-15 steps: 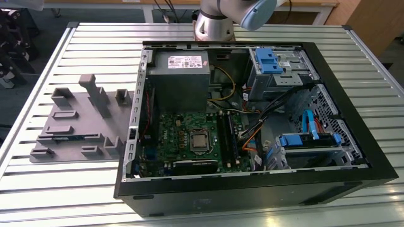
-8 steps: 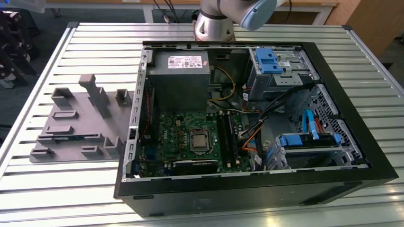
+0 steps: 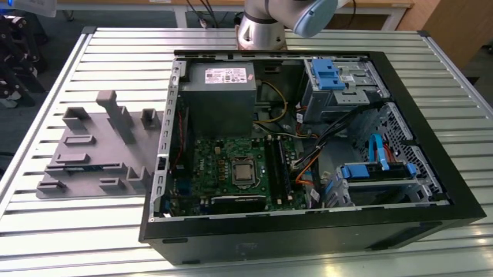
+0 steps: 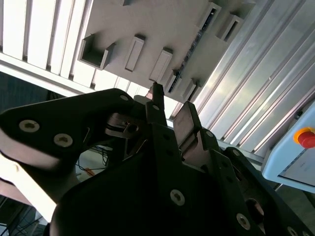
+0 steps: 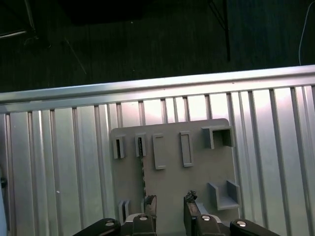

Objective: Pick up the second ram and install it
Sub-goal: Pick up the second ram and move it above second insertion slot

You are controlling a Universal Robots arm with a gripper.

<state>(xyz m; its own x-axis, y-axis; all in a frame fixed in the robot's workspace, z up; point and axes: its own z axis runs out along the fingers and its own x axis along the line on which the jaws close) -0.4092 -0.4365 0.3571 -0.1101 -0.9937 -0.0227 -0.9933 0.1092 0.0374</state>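
The second ram (image 3: 83, 168) is a thin dark stick lying on its edge in a slot of the grey holder plate (image 3: 92, 153), on the exterior view's left of the open computer case (image 3: 454, 196). The first wrist view looks down on the plate (image 5: 197, 172), where the ram (image 5: 143, 174) is a narrow dark strip. My gripper (image 5: 170, 202) hangs well above the plate, open, with nothing between its fingertips (image 5: 150, 201). The second wrist view shows the gripper (image 4: 170, 101) below the plate (image 4: 147, 24) and the ram strip (image 4: 193, 45). The green motherboard (image 3: 223, 167) with black slot rails (image 3: 276, 167) lies in the case.
The slatted metal table (image 3: 115, 63) carries the plate and the case. Inside the case are a grey power supply (image 3: 219, 98), blue drive brackets (image 3: 327, 72) and loose cables (image 3: 308, 167). The arm's base (image 3: 260, 32) stands behind the case. A red stop button (image 4: 306, 137) sits off the table.
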